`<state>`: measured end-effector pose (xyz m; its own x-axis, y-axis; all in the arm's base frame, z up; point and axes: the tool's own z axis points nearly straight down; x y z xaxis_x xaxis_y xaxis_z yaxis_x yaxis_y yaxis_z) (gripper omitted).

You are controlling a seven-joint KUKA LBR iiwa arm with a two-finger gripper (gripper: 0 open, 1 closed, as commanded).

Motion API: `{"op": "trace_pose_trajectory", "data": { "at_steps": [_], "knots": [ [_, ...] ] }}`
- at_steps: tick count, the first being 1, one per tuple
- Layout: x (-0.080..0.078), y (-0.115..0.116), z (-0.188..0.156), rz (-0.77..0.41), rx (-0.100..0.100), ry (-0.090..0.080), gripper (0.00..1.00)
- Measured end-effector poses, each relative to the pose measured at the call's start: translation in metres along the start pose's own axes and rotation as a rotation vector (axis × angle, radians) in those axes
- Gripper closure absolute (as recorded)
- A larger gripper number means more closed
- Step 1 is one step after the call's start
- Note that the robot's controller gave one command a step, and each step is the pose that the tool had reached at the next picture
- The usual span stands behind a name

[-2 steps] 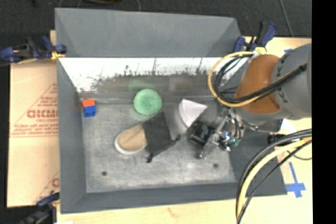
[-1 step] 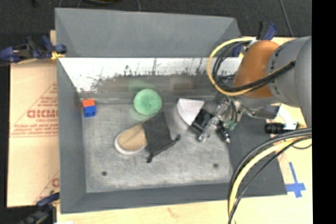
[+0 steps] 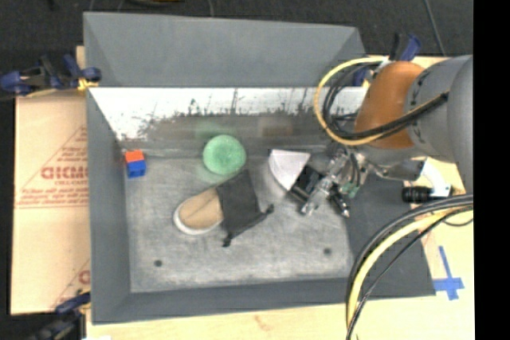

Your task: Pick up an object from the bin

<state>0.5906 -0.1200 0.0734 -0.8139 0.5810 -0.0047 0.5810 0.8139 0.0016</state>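
Arm [image 3: 422,119] extended into the grey metal bin [image 3: 239,52] from the right, its wrist under an orange cover [image 3: 392,101] ringed by looping yellow and black cables [image 3: 331,103]. The wrist was angled down and to the left, with the gripper [image 3: 323,191] low over the bin floor near the right wall. The gripper's dark parts blurred together against the floor, so whether it was open or closed could not be told. Just beside its tip, to the upper left, lay a white wedge-shaped object [image 3: 285,166], the nearest thing; its right edge was hidden behind the gripper, and contact could not be judged. Further left sat a green ball [image 3: 223,154]. Below the ball, a dark cloth [image 3: 241,205] draped over one end of a tan slipper-like object [image 3: 198,212]. A small blue and orange block [image 3: 135,163] rested well apart by the left wall.
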Motion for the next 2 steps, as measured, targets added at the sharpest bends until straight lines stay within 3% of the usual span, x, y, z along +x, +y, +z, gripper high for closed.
{"op": "trace_pose_trajectory", "data": {
  "at_steps": [2],
  "knots": [
    [0.002, -0.002, -0.013, -0.003, 0.004, 0.007, 1.00]
  ]
}}
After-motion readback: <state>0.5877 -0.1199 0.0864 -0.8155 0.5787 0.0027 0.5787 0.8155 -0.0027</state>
